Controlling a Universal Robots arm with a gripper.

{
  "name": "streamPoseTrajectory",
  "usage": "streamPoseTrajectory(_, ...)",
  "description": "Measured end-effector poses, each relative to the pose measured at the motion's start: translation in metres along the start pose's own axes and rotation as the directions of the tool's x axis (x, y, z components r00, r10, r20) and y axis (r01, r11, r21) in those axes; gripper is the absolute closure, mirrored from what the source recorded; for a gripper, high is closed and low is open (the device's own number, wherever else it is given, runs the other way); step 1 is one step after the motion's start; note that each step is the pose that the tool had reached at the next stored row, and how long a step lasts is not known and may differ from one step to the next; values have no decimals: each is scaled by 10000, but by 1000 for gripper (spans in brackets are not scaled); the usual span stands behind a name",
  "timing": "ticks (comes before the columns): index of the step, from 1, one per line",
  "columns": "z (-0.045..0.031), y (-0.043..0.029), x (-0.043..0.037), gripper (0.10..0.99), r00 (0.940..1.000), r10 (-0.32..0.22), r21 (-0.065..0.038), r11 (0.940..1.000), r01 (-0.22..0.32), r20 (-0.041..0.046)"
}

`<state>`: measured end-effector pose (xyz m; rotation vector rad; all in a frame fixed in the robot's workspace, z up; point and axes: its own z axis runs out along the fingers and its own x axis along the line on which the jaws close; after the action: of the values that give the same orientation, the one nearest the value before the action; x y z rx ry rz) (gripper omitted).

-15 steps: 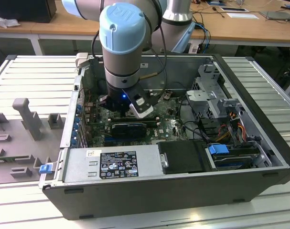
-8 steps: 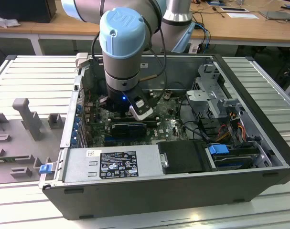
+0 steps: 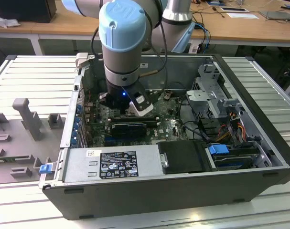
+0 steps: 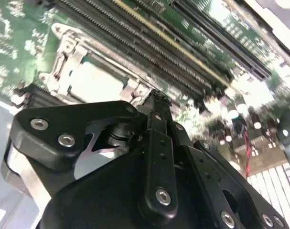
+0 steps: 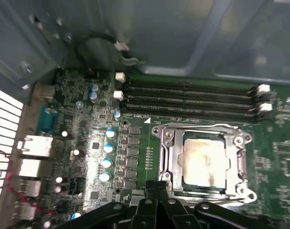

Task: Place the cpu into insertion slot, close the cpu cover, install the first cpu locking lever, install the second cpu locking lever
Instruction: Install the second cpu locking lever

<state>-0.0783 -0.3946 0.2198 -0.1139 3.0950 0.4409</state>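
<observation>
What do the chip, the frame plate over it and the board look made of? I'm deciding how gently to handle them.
The chip looks like dull pale metal, with a smudged, matte top. The frame plate around it appears to be bare stamped steel, with bright glints on its edges. The board looks like glossy green laminate carrying soldered parts. The gripper looks like matte black metal or plastic; I can't tell which.

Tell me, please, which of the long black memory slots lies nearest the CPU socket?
In the first wrist view, it is the memory slot running directly along the insertion slot's metal frame; the other three slots lie beyond it, toward the case wall.
</observation>
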Motion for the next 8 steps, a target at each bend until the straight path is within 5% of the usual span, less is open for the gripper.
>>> streamPoseTrajectory(5, -80, 16, -94, 980, 10000, 16, -4, 10000, -16, -55)
streamPoseTrajectory(8, -347, 99, -106, 980, 10000, 21, -3, 10000, -21, -67)
